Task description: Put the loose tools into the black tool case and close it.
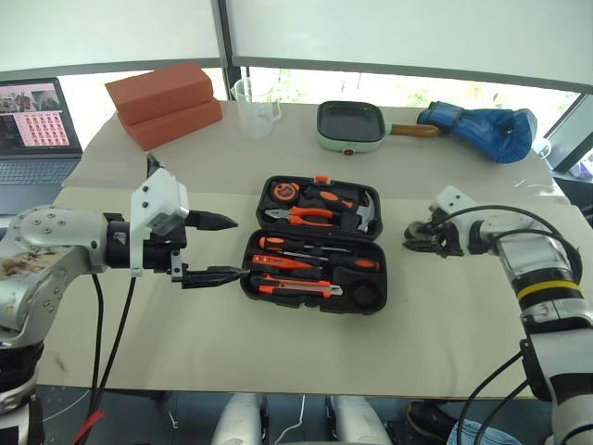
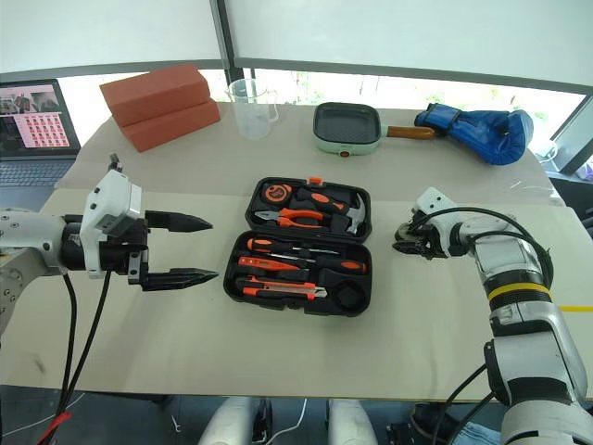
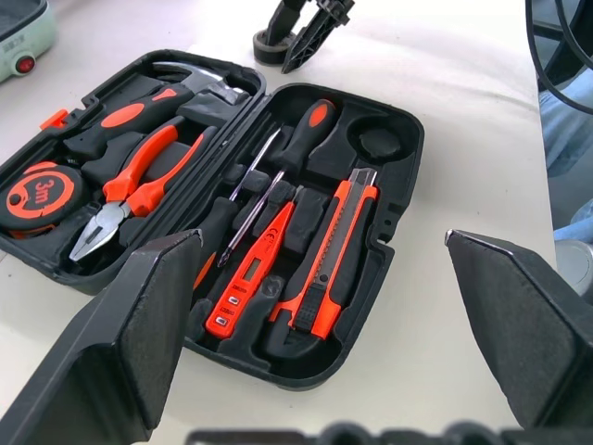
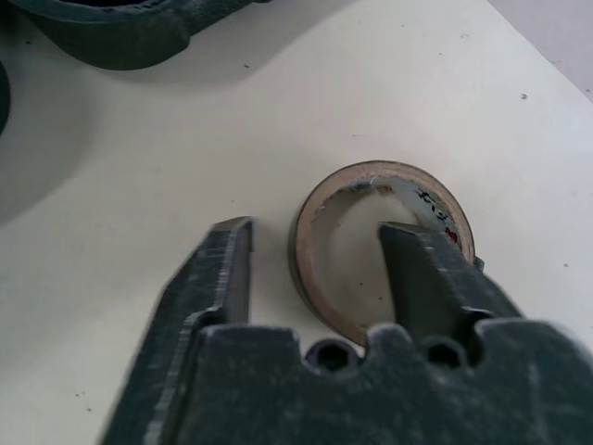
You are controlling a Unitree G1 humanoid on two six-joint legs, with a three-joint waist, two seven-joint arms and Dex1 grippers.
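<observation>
At the centre of the head-camera frame, the black tool case (image 1: 313,246) lies open on the table (image 1: 445,324). The utility knife (image 3: 326,255), tester screwdriver (image 3: 250,273) and two screwdrivers (image 1: 310,255) sit in its front half. At centre right, the right hand (image 4: 315,255) straddles the wall of the tape roll (image 4: 371,246), one finger inside the ring and one outside, not yet pinched. At left, the left hand (image 1: 218,248) hovers spread beside the case.
</observation>
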